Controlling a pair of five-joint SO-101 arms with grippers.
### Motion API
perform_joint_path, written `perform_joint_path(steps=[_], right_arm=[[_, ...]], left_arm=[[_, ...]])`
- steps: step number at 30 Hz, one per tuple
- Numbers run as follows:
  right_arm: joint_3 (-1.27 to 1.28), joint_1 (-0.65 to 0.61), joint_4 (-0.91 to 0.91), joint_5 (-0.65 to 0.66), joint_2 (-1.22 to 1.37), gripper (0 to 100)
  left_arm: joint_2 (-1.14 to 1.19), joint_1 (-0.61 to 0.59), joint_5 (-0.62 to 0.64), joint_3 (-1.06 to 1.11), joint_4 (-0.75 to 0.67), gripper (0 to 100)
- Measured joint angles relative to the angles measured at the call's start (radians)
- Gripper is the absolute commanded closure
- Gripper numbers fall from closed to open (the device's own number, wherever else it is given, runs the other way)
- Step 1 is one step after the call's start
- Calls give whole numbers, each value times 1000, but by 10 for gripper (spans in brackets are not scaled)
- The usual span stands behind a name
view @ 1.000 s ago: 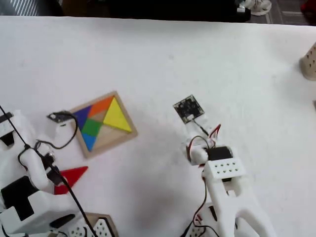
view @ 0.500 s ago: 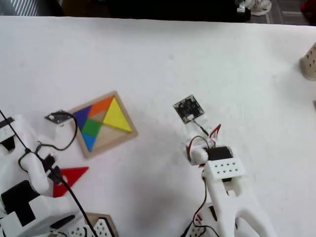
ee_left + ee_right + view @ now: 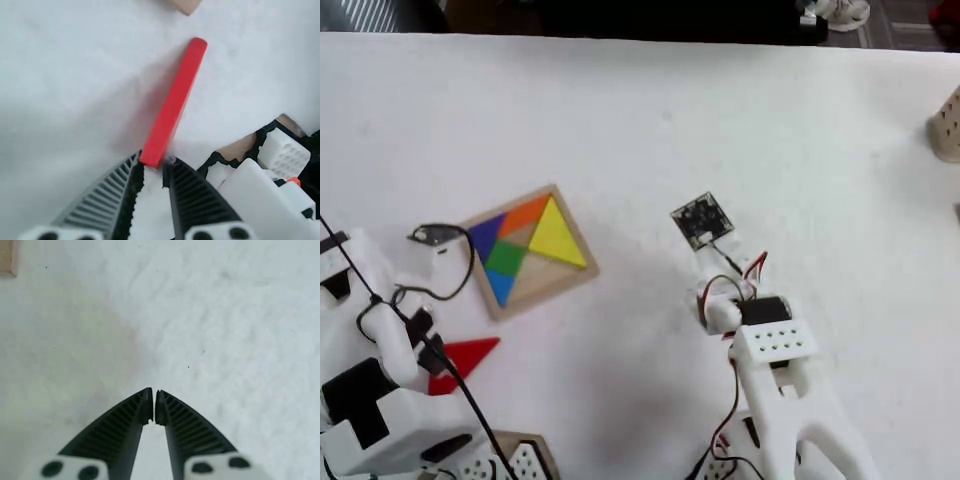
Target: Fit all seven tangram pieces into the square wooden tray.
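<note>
The left hand (image 3: 153,167) is narrowed onto the near end of the red triangle (image 3: 175,100), pinching its thin edge. The piece's long axis runs straight out ahead of the fingertips, toward the tray (image 3: 542,278) just beyond its far tip. The right hand (image 3: 154,407) is pressed shut with nothing in it, over bare counter. In the high view the left arm covers the grip, and the tray's bare gap is hard to outline.
</note>
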Motion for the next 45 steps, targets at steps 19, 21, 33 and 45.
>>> perform_joint_path(steps=[19,21,33,45], right_arm=[[0,0,0,0,0,981],[0,0,0,0,0,981],[0,5,0,0,0,981],[0,5,0,0,0,981]], left_arm=[[-210,52,199,-6,-44,980],[-262,84,226,-6,-46,980],[-328,270,276,-110,48,980],[-328,672,173,-196,109,979]])
